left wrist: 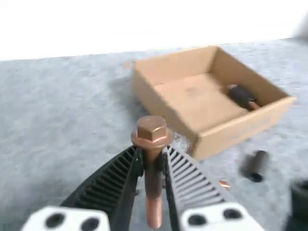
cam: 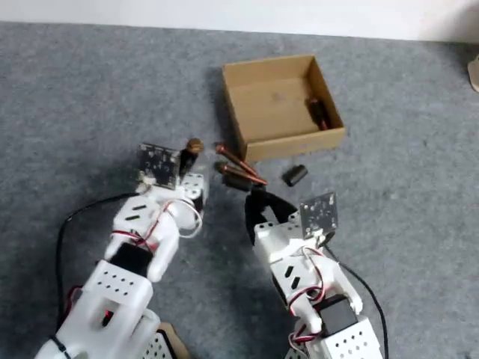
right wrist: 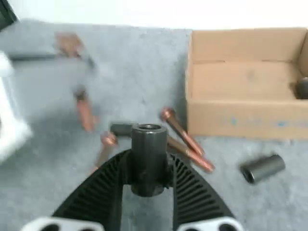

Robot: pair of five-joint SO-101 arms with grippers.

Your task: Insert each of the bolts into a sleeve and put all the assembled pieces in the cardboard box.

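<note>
One assembled piece (cam: 318,112) is already laid inside the cardboard box (cam: 292,144), close to its right-hand wall as seen from above, so a first part of the task is judged done.

A second pairing is in hand but not joined. A copper bolt (left wrist: 151,132) is pinched upright, head up, by the left hand (left wrist: 152,155), which is held over the tabletop (cam: 90,97) to the left of the box. A black sleeve (right wrist: 147,139) is pinched upright, open bore up, by the right hand (right wrist: 147,161), which is held near the box's front wall. Bolt and sleeve are apart, and nothing is inserted yet.

Loose bolts (cam: 238,163) are left lying on the tabletop between the two hands and the box. At least two can be counted, and a dark piece among them cannot be told clearly. One more loose sleeve (cam: 295,175) is lying on its side just in front of the box.

The task is therefore judged to be at an early stage. The held pair has to be joined and boxed, and the remaining bolts have to be sleeved and boxed too.
</note>
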